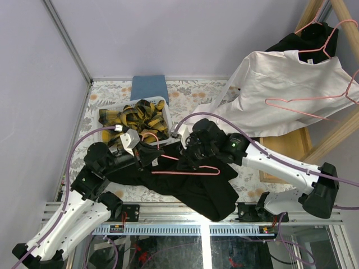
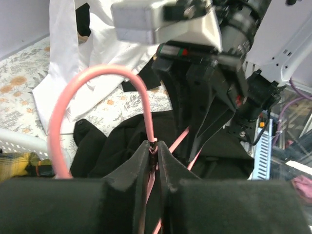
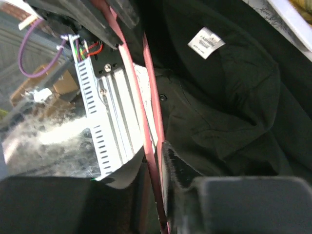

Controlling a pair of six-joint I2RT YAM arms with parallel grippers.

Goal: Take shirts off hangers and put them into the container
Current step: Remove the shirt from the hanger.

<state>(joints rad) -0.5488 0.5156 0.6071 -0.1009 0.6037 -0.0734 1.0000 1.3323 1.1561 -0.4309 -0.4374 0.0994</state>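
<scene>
pinches hanger (image 2: 97, 71) in left fingers (image 2: 130, 168); cannot tell right fingers' (image 3: 181, 171) hold; could snag black shirt (image 1: 208, 191), dragging it off worktop (image 1: 185, 93).

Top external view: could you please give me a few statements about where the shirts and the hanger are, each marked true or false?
1. The left hand is shut on the pink hanger near its hook. True.
2. The plaid shirt lies on the table beside the container. False: it lies inside the container.
3. The black shirt lies spread on the table between the two arms, with the pink hanger on it. True.
4. The blue cloth lies in the container. False: it lies on the table just behind the container.
</scene>
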